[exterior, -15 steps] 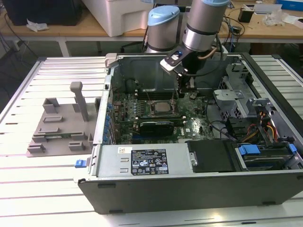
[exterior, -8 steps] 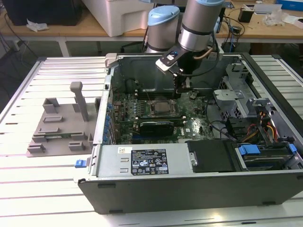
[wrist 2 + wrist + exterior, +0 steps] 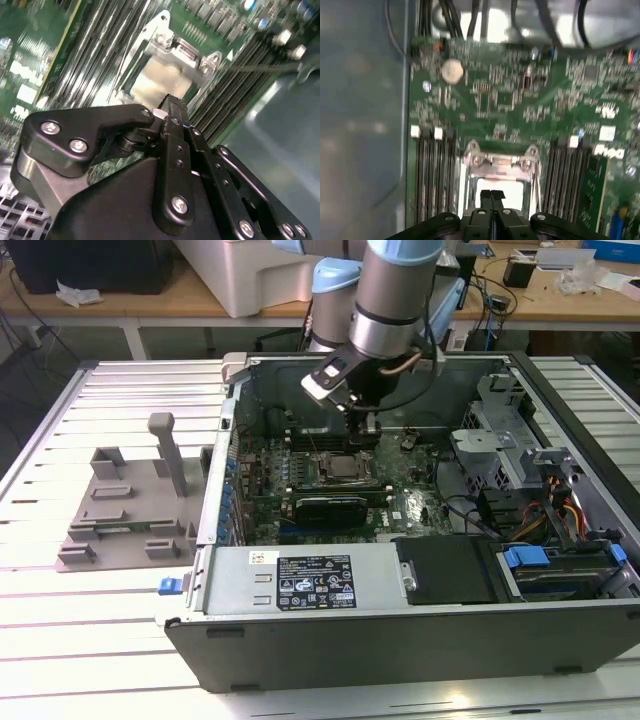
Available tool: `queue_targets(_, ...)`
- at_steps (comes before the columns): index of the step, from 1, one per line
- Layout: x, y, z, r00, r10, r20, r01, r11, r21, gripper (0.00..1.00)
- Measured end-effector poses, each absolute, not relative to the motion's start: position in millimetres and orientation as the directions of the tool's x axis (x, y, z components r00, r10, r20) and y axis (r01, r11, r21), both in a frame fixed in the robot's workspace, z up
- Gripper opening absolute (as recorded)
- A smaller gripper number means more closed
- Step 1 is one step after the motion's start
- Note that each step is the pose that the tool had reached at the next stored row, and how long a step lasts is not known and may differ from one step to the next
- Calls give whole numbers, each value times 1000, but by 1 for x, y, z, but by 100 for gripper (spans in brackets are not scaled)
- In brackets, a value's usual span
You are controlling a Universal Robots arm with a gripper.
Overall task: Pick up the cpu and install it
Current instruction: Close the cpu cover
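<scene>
The cpu [image 3: 345,468] lies flat in the black socket frame [image 3: 318,480] on the green motherboard inside the open computer case [image 3: 400,640]. It shows as a pale silvery square in both wrist views [image 3: 161,82] [image 3: 512,187], between the socket's metal bracket arms [image 3: 495,160]. My gripper [image 3: 368,426] hangs just above the socket's right-hand end. Its two black fingertips [image 3: 486,196] are pressed together with nothing between them, right over the cpu [image 3: 172,102]. Whether the tips touch the chip cannot be told.
A grey plastic fixture plate [image 3: 125,515] with upright posts stands on the slatted table at the exterior view's left of the case. Memory slots [image 3: 432,175] flank the socket. Drive cages and cables [image 3: 540,500] fill the case's right side, the power supply [image 3: 310,580] its near side.
</scene>
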State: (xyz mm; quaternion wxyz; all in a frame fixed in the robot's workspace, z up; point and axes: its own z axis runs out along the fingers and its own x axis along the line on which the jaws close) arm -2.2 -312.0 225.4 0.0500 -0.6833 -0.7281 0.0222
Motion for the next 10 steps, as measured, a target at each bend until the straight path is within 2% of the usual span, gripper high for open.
queue_targets(10,-39,-314,210,-61,997,43,993,65,-101,11)
